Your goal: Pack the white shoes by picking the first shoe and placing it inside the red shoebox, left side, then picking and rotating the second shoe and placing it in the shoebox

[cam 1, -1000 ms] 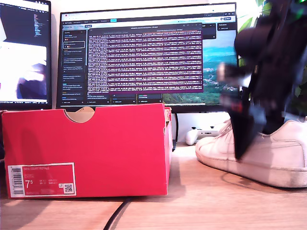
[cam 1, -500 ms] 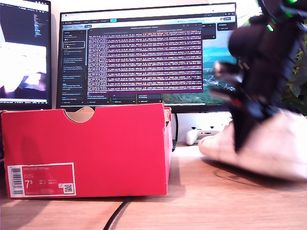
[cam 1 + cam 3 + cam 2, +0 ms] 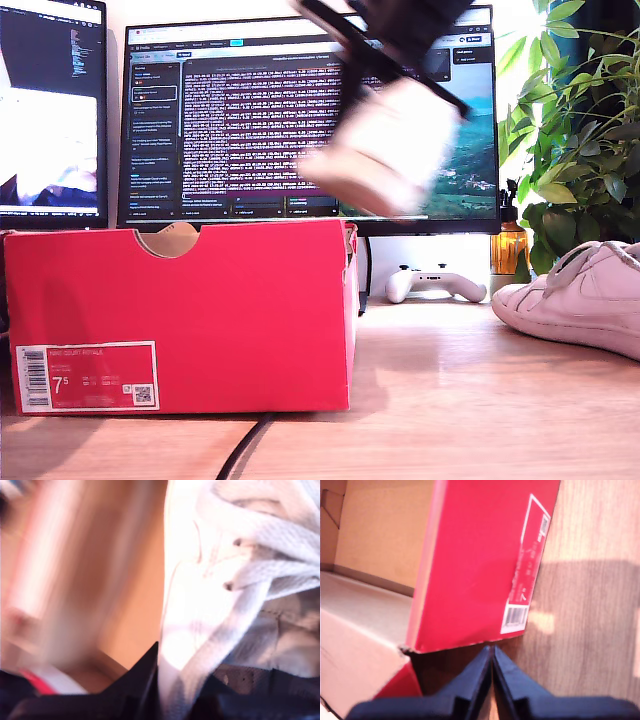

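My second gripper is clamped on one white shoe, its dark fingers pinching the shoe's side wall by the lace eyelets in the second wrist view. In the exterior view that shoe hangs blurred in the upper middle of the frame, in front of the monitor, above and just past the exterior view's right end of the red shoebox; its long axis looks tilted, the lower end dipping toward the exterior view's left, though blur hides which end is the toe. The other white shoe lies on the wooden table at the exterior view's right edge, sole down, toe pointing toward the exterior view's left, long axis running across the frame. The shoebox stands open at the lower left, its labelled side facing the camera. My first gripper has its fingers pressed together with nothing between them, beside the box's labelled wall. A white game controller sits behind, near a plant.
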